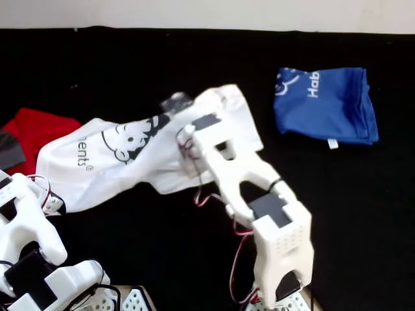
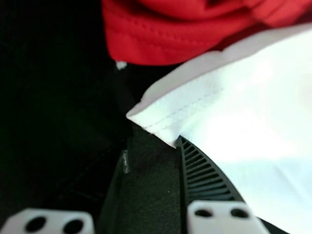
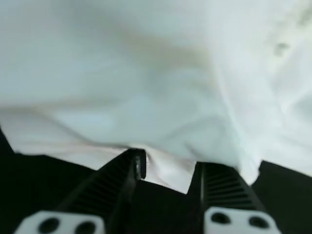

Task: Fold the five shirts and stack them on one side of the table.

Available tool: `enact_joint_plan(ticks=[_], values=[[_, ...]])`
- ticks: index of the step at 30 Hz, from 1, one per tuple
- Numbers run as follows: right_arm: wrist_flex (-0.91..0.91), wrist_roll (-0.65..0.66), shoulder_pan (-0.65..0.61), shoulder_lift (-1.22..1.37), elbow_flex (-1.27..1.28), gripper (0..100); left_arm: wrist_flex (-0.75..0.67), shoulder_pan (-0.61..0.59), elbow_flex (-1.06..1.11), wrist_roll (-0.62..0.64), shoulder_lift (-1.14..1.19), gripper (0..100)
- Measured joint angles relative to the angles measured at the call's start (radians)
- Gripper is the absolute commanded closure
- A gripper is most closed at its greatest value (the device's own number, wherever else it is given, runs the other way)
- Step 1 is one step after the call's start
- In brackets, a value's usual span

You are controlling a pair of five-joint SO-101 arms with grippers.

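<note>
- Table [image 1: 130, 65]: black cloth surface that carries all the shirts. Judged from what lies on it, the task is in its early part, with one shirt folded and no stack begun.
- White shirt [image 1: 130, 162]: the shirt in hand. It lies spread and rumpled across the middle, printed side up, and is not yet folded. One end is rumpled under the head of the right arm and the other reaches toward the left arm.
- Right arm [image 1: 259, 194]: stretched from the near edge to the white shirt.
- Blue shirt [image 1: 324, 103]: folded into a compact packet and lying alone on the far right, well apart from the rest. It is probably the base of the stack.
- Left arm [image 1: 26, 240]: low at the near left corner.
- Red shirt [image 1: 39, 126]: unfolded at the far left, partly under the white shirt. The grey piece over it is part of the left arm.
- Right gripper [image 3: 168, 168]: jaws apart, with the white shirt's hem lying across the tips.
- Left gripper [image 2: 153, 146]: jaws apart, with a corner of the white shirt resting on one finger.
- Wall [image 1: 194, 13]: a pale strip behind the table.
</note>
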Motion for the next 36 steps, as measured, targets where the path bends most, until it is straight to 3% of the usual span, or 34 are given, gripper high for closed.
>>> enact_joint_plan(ticks=[11, 24, 26, 30, 36], values=[[0.259, -0.031, -0.041, 0.006, -0.141, 77.4, 0.000, 0.000, 0.000, 0.000, 0.000, 84], [0.232, -0.031, -0.074, 0.166, -0.150, 77.5, 0.000, 0.000, 0.000, 0.000, 0.000, 84], [0.218, -0.032, -0.074, 0.186, -0.155, 81.0, 0.000, 0.000, 0.000, 0.000, 0.000, 84], [0.184, -0.034, -0.037, 0.198, -0.155, 99.8, 0.000, 0.000, 0.000, 0.000, 0.000, 84], [0.190, -0.032, 0.034, 0.175, -0.169, 99.2, 0.000, 0.000, 0.000, 0.000, 0.000, 84]])
